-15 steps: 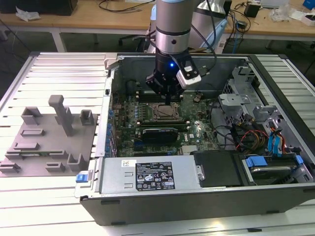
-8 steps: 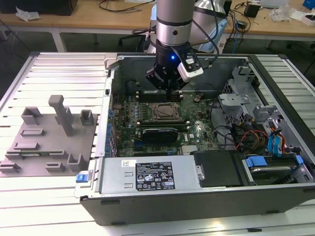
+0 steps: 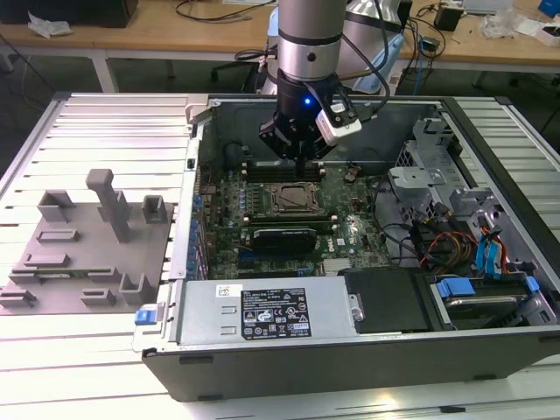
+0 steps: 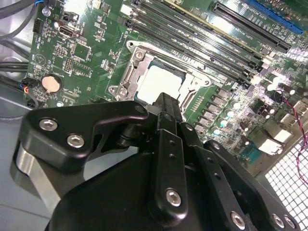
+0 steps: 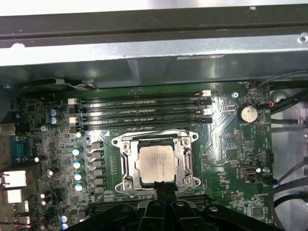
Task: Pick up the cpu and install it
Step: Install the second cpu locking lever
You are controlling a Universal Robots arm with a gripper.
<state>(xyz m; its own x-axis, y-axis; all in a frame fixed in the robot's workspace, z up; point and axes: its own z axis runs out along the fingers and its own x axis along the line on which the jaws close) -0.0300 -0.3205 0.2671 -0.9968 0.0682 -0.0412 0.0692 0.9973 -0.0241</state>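
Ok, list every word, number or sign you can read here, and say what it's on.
No text here can be read.
Black label on the grey cover: print too small.
White label beside it: too small.
Motherboard markings: too small.
cpu top: faint marks, illegible.

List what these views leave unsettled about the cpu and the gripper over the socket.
- Gripper tips: both wrist views show them at the cpu's near edge, but contact with the cpu cannot be judged.
- Cpu's near edge: covered by the gripper in the second wrist view.
- Socket contents: in the exterior view the cpu's seating is too small to tell.
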